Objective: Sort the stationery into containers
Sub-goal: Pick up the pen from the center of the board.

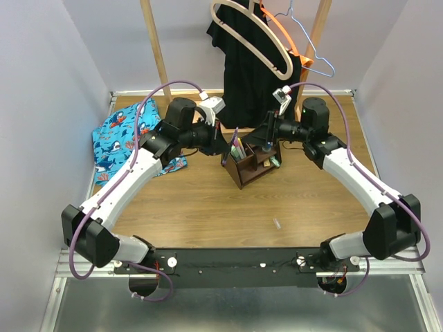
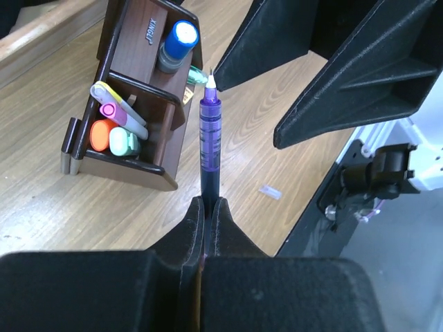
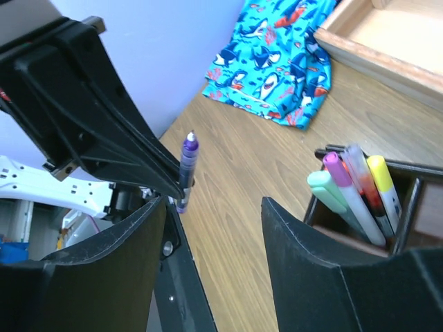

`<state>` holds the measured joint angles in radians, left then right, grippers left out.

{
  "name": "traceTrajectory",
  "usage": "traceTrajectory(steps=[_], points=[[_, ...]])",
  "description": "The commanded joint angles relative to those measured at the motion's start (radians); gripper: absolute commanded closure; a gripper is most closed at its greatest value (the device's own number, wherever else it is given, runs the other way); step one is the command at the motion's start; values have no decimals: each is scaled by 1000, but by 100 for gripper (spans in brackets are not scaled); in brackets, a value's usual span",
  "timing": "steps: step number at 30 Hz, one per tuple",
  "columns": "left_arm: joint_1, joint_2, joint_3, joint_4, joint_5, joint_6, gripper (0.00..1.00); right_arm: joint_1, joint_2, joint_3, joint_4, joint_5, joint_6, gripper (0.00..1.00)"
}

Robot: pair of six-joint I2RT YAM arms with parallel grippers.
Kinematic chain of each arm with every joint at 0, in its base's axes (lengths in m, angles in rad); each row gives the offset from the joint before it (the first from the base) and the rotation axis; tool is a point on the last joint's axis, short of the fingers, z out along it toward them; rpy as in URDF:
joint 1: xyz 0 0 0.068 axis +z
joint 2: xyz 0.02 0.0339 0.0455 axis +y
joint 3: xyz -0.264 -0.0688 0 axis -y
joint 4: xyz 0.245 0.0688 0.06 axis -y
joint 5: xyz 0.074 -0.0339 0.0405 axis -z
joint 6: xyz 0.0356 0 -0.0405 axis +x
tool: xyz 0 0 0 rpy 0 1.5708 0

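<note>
A: Checking the left side first. The left claw [image 2: 206,207] is clamped tight on the purple pen [image 2: 208,138]. The grip is at one end of the barrel, and the other end points straight out ahead of the claw.

B: Where is the organizer from there?

A: The organizer [image 2: 131,66] is ahead of that claw and off to its left, resting on the surface [image 2: 55,200]. The nearest slot holds the markers [image 2: 114,128]: yellow, pink, orange and green, packed together. The blue bottle [image 2: 181,38] is in a compartment further ahead.

B: And the right side?

A: The right claw [image 3: 214,204] has its jaws apart with nothing between them. The free end of the pen is just ahead of its fingertips, not inside the gap. The marker slot is ahead of it and to its right.

B: So what's the step?

A: My read is getting the pen into a slot. I can't tell whether the left claw drops it in directly or hands it over.

B: Any tips for doing it well?

A:
- Swing the pen left until it is over an opening, and line the barrel up with the slot walls.
- The marker slot is crowded, so aim for a gap there or use the neighbouring compartment.
- A lot of the pen sticks out beyond the grip, so watch that the free end doesn't clip the wall.
- Release only once the leading end is below the rim.
- Keep the right claw's fingers out of the sweep path, because they are close.
</note>
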<state>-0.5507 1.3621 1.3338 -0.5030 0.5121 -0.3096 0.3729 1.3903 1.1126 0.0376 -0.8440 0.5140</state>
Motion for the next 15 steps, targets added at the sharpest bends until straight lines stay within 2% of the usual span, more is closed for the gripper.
traceTrajectory(steps=[1, 6, 15], points=[[26, -14, -12, 57, 68, -63, 100, -2, 33, 49, 81, -59, 34, 35], [66, -9, -21, 116, 117, -132, 100, 4, 61, 58, 117, -90, 55, 36], [74, -1, -30, 185, 192, -195, 100, 29, 96, 62, 203, -112, 87, 35]])
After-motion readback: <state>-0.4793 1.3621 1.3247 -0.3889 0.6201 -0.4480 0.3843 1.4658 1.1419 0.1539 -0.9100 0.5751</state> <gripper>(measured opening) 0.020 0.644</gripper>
